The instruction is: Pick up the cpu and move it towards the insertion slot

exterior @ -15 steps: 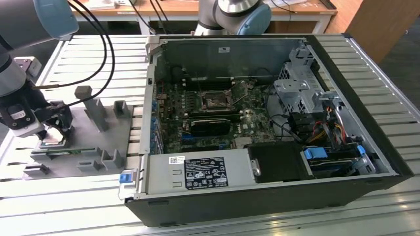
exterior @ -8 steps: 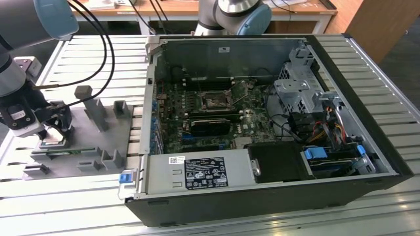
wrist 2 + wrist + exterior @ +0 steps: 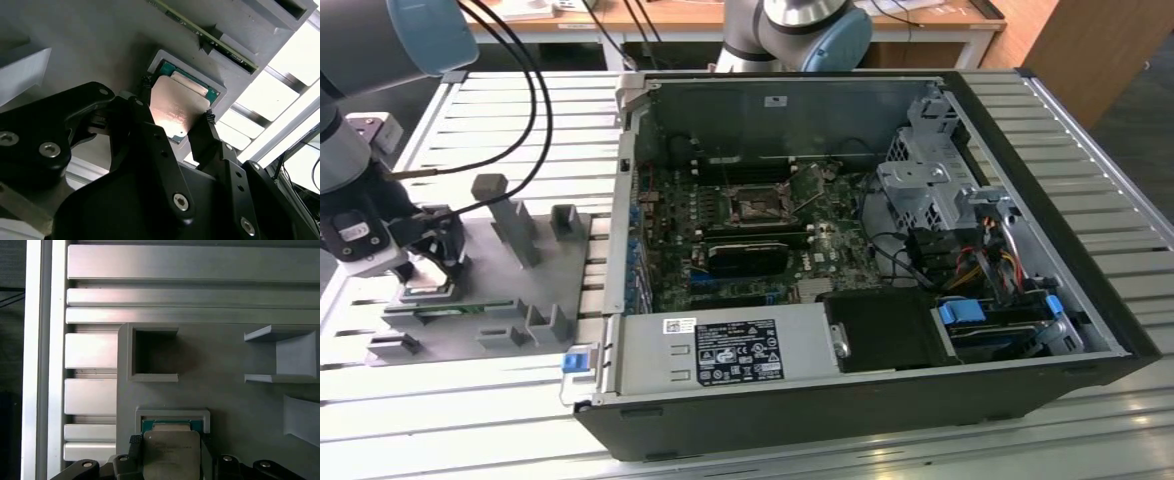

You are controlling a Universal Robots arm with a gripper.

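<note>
Silvery cpu (image 3: 177,110), partly cut off in the first wrist view, sits clamped by opposite edges between the black fingers (image 3: 212,137) of the gripper (image 3: 176,100). It is over its nest near the grey fixture's (image 3: 494,300) edge. The insertion slot (image 3: 757,205) lies well apart.

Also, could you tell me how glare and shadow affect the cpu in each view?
Second wrist view: the cpu's top catches warm glare, and the slats beyond are blown out. First wrist view: cpu evenly lit, square pocket shadowed. Exterior view: slats glare brightly.
</note>
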